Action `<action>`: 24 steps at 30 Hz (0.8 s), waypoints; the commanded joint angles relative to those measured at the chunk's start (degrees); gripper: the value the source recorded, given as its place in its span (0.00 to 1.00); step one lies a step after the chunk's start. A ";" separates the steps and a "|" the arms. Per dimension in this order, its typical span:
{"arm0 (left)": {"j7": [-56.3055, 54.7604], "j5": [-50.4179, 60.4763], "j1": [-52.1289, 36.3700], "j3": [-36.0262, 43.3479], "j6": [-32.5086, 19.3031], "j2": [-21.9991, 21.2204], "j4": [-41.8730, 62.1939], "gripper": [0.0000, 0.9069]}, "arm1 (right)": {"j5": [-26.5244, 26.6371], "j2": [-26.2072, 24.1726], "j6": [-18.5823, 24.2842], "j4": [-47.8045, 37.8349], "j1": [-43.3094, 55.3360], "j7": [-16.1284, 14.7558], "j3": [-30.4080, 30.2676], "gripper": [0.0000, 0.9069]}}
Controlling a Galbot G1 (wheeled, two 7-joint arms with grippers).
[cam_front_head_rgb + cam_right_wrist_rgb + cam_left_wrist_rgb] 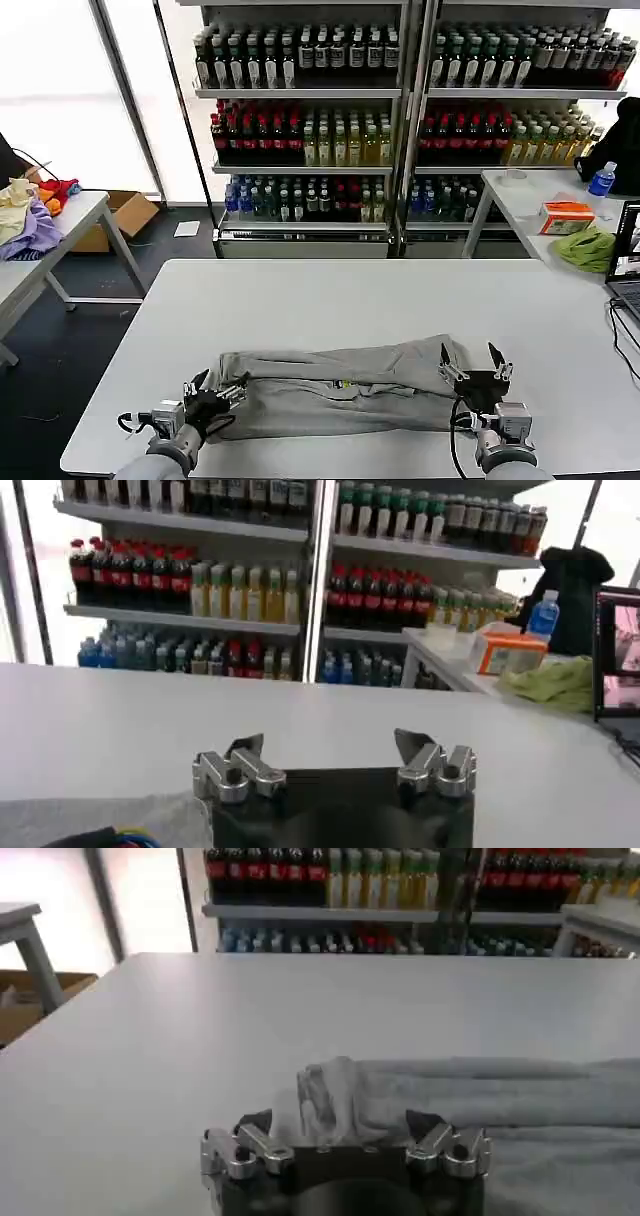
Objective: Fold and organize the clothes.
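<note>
A light grey shirt [340,390] lies folded into a long band across the near part of the white table [330,300], with a small multicoloured print [345,383] near its middle. My left gripper [215,392] stands open at the band's left end. In the left wrist view this gripper [340,1123] has its jaws spread, low over the table, with the bunched grey shirt [450,1098] just ahead. My right gripper [470,365] is open above the band's right end. The right wrist view has this gripper [328,745] holding nothing, with the shirt [90,820] off to one side.
Shelves of bottles [400,100] stand behind the table. A side table at the left holds purple, yellow and red fabrics [30,215]. The right table carries a lime-green cloth [585,248], an orange box [566,215], a blue bottle [602,180] and a laptop [628,255]. A cable [622,340] lies at the right edge.
</note>
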 commanded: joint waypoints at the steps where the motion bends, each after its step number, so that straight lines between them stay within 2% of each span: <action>1: 1.53 0.94 0.54 0.07 -0.77 -1.52 1.85 0.00 | 0.11 -0.06 -0.13 0.18 0.55 0.05 -0.15 1.00; 8: 2.68 1.92 0.39 -0.12 -2.31 -1.57 2.54 0.00 | 0.70 -0.67 -0.29 -0.66 1.68 0.19 0.22 1.00; 19: 5.96 5.54 0.64 -2.01 -7.65 -1.16 3.60 0.00 | 1.39 -0.94 -0.50 -1.16 3.21 1.02 0.19 1.00; 24: 5.38 3.43 -1.04 -8.42 -7.95 2.18 3.37 0.00 | 1.61 -0.86 -0.73 -1.34 3.92 1.17 0.16 1.00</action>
